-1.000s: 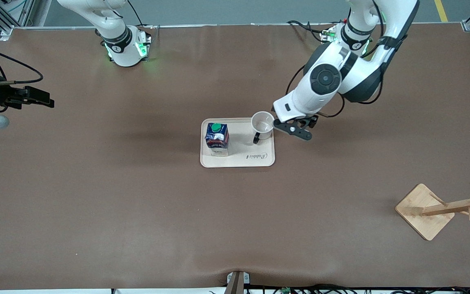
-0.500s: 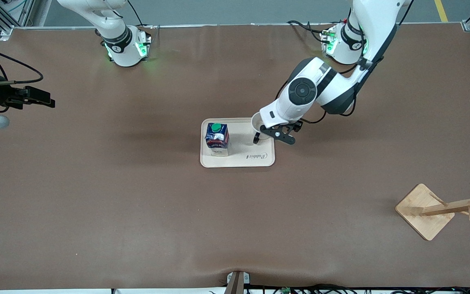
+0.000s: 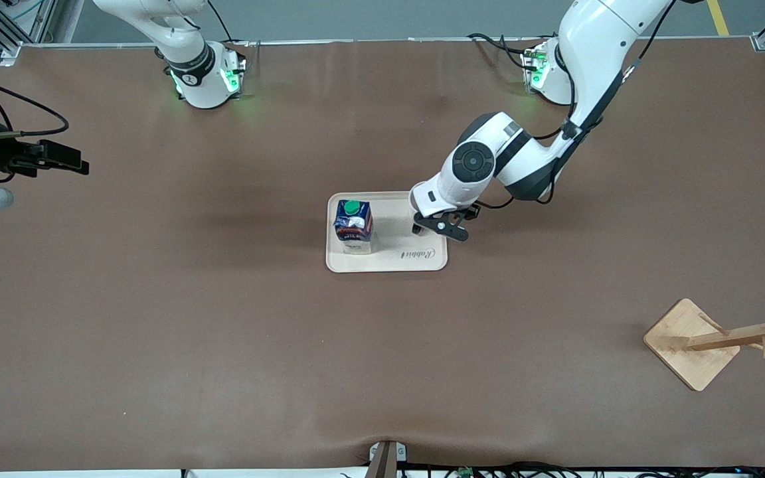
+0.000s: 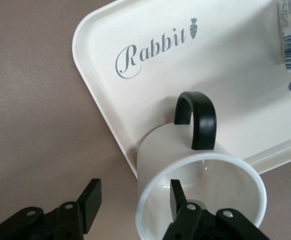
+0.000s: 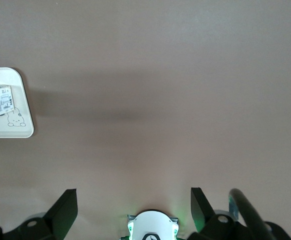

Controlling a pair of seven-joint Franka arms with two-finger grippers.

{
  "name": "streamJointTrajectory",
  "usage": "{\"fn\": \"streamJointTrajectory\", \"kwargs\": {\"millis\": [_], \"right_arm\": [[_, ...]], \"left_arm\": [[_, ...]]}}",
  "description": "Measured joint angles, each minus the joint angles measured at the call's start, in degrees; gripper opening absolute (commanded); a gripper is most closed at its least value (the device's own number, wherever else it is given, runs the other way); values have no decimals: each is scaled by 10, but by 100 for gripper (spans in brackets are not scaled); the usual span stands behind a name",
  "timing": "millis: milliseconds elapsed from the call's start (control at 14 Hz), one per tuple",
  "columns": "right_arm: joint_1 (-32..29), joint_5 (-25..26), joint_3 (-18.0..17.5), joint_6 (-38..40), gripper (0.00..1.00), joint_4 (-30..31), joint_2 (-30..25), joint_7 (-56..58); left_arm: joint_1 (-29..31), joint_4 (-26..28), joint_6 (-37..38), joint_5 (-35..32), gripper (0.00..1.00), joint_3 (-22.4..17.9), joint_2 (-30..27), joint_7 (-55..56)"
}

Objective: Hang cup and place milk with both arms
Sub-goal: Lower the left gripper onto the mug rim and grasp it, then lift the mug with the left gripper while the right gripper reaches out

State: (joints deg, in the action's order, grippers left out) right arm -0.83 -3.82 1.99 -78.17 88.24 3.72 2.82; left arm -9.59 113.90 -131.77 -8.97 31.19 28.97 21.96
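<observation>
The white cup (image 4: 200, 195) stands upright on the cream tray (image 4: 150, 95), its black handle (image 4: 198, 117) toward the "Rabbit" lettering. My left gripper (image 4: 134, 192) is open and straddles the cup's wall, one finger inside the cup and one outside. In the front view the left gripper (image 3: 439, 224) hides most of the cup, and only the handle (image 3: 417, 228) shows. The milk (image 3: 353, 224) stands on the tray (image 3: 389, 259) toward the right arm's end. My right gripper (image 5: 133, 197) is open and empty, waiting high over the table near its base.
A wooden cup rack (image 3: 721, 338) with pegs stands near the front camera at the left arm's end of the table. The right arm's hand (image 3: 57, 156) shows at the edge of the front view. The brown table (image 3: 223, 332) stretches around the tray.
My left gripper has moved from beside the tray onto the cup and now straddles its wall. The cup, the milk and the right arm have not moved.
</observation>
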Motion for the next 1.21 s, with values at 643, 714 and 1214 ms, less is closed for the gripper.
{"fn": "streamJointTrajectory", "kwargs": {"millis": [643,714,1214], "right_arm": [[0,-10,-3,1,100,0,12,0],[0,-10,-3,1,100,0,13,0],[12,-11,-10,10,100,1,22,2]], "left_arm": [[-4,-51,-10,-21,0,-2,22,45],[-2,-61,-10,-21,0,-3,22,45],[68,-132,59,-26,0,-4,-84,44]]}}
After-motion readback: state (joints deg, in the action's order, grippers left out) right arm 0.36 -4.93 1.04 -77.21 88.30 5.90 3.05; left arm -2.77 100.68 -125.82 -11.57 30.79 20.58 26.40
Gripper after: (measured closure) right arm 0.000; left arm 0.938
